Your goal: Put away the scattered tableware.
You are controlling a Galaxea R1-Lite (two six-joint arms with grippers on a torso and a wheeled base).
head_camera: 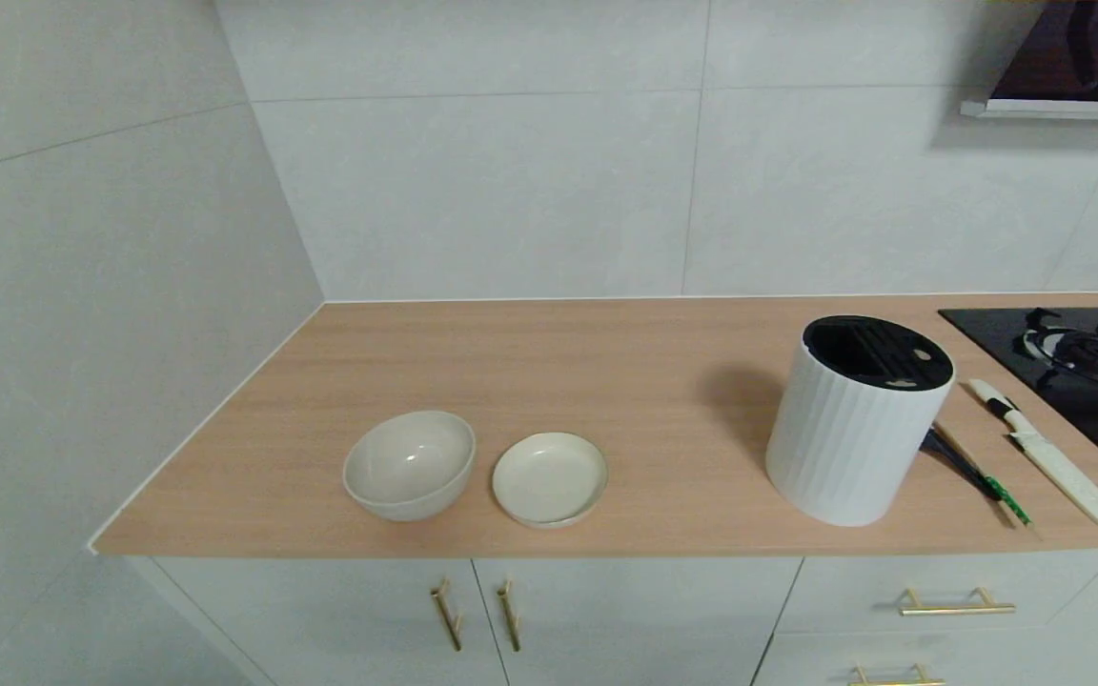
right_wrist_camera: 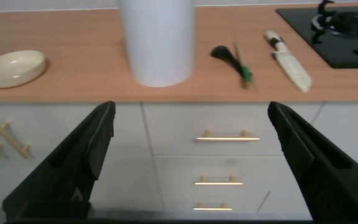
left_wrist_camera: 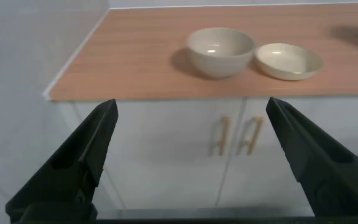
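Note:
A cream bowl (head_camera: 408,464) (left_wrist_camera: 220,51) sits near the counter's front edge, with a shallow cream dish (head_camera: 549,478) (left_wrist_camera: 289,60) (right_wrist_camera: 14,66) just to its right. Further right stands a white ribbed utensil holder (head_camera: 854,419) (right_wrist_camera: 157,40) with a black slotted top. Beside it lie a black-headed utensil with a green handle (head_camera: 978,469) (right_wrist_camera: 232,59) and a white knife (head_camera: 1049,455) (right_wrist_camera: 288,60). My left gripper (left_wrist_camera: 188,149) hangs open in front of the cabinet doors, below the bowl. My right gripper (right_wrist_camera: 188,149) is open too, before the drawers under the holder.
The wooden counter (head_camera: 606,362) meets tiled walls at the back and left. A black gas hob (head_camera: 1083,362) (right_wrist_camera: 340,31) occupies the far right. Below are cabinet doors with gold handles (head_camera: 477,615) (left_wrist_camera: 235,134) and drawers (right_wrist_camera: 219,137).

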